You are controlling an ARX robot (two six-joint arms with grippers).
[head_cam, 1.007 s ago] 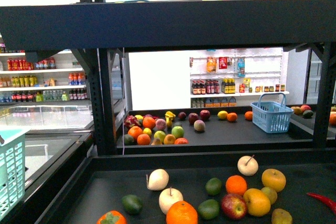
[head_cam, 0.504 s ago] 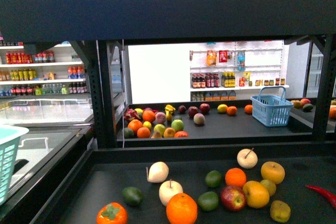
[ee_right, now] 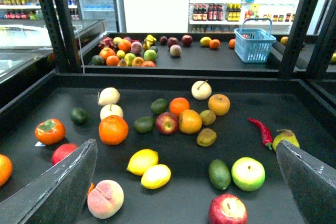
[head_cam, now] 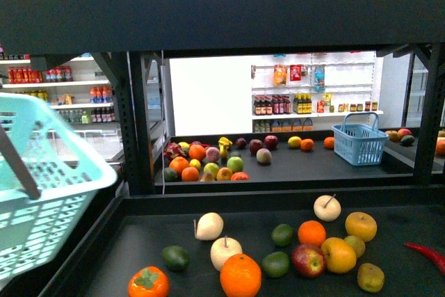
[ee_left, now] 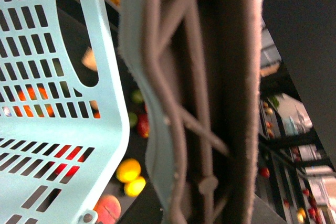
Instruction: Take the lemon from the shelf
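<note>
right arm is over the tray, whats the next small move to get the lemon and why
Probably ease the right gripper down and across toward the lemon. It hangs open above the shelf tray, with the lemon off its centre line and close beside a second yellow fruit, so centring on it first seems wise.

I find the lemon (ee_right: 142, 161) on the shelf (ee_right: 241, 111) tray, just beside another fruit (ee_right: 156, 176), near a peach (ee_right: 105, 199) and an orange (ee_right: 113, 129). A basket (head_cam: 42, 193) hangs at my left. Behind, a second tray (head_cam: 306, 168) bears a small basket (head_cam: 359, 145) at its right.
</note>
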